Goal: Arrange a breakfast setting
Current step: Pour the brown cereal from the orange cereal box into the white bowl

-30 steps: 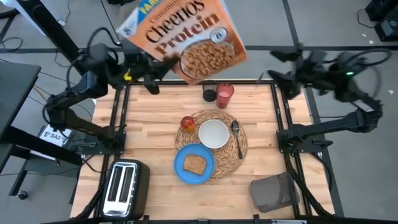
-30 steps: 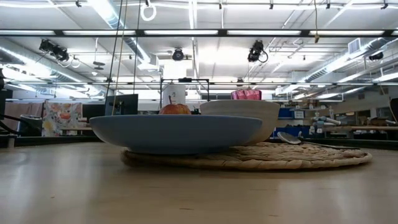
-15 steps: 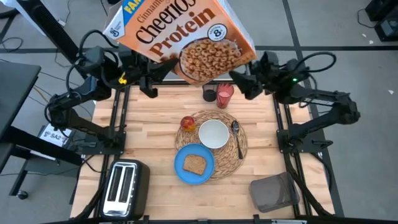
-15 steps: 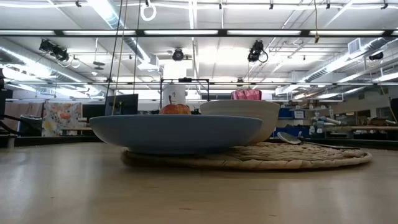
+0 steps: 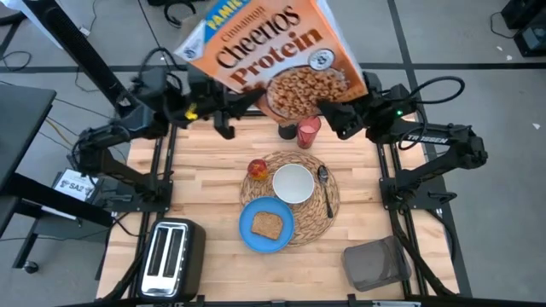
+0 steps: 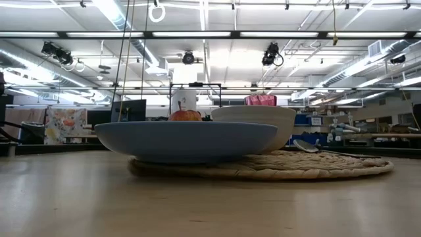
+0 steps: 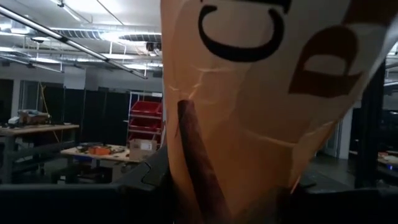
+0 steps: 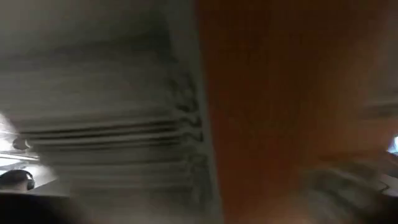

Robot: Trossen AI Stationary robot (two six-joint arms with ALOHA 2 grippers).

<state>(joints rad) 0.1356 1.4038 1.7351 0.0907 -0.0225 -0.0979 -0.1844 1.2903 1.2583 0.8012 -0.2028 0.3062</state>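
The orange Cheerios box (image 5: 273, 55) hangs high above the table's far edge, tilted. My left gripper (image 5: 226, 115) is shut on it at its lower left. My right gripper (image 5: 334, 115) is at the box's lower right corner; orange fills the right half of its wrist view (image 8: 292, 106). I cannot tell whether it touches the box. On the straw placemat (image 5: 322, 213) rest the white bowl (image 5: 293, 183), the spoon (image 5: 325, 188), the apple (image 5: 258, 169) and part of the blue plate (image 5: 250, 232) with toast (image 5: 268, 225). The red cup (image 5: 308, 130) stands behind the placemat. My left gripper holds the Cheerios box by its lower left edge (image 5: 239, 95), coming level from the table's left side. A dark finger (image 7: 196, 162) lies against the creased orange panel (image 7: 249, 124). The box is lifted clear of the table and tilted, with its printed front facing up.
A small black holder cup (image 5: 287, 130) stands beside the red cup. A silver toaster (image 5: 171, 256) sits at the near left corner and a grey pouch (image 5: 375, 263) at the near right. Bare wood (image 5: 205, 170) lies left of the placemat.
My right gripper has swung from the table's far right corner toward the box and now sits at its lower right corner. My left gripper has carried the box a little toward the table's right. The box has stayed lifted and has turned slightly.
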